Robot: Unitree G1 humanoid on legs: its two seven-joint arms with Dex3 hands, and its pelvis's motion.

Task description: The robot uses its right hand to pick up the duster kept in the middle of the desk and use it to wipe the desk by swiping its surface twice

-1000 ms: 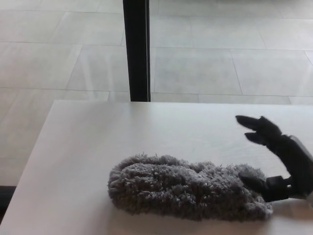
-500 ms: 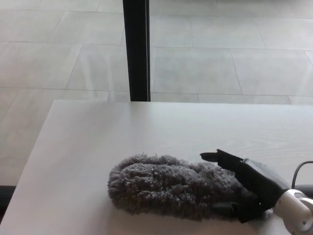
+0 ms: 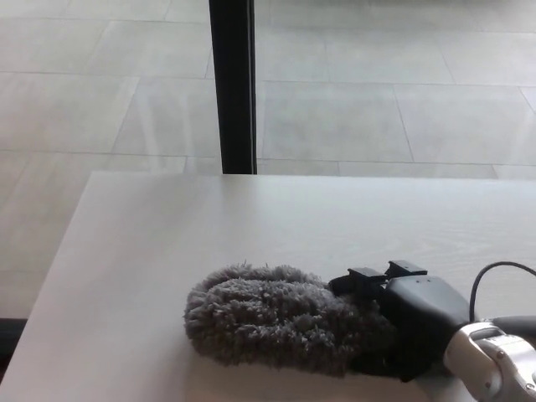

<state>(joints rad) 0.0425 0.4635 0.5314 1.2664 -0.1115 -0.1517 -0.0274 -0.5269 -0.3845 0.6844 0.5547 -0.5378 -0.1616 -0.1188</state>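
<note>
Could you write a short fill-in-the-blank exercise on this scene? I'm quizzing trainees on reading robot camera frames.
1. The robot's ___ hand is closed on the duster.
2. The duster's fluffy pile is ___ in colour.
3. The duster lies on the pale ___.
4. Beyond the desk's far edge stands a dark vertical ___.

Missing words: right; grey; desk; post

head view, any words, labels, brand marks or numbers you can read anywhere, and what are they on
None: no text shows in the head view.
Duster: plain grey fluff, no tag visible.
Right hand: plain black shell, no marking visible.
Desk: bare pale top, no print.
Black post and floor tiles behind: no sign or number.
</note>
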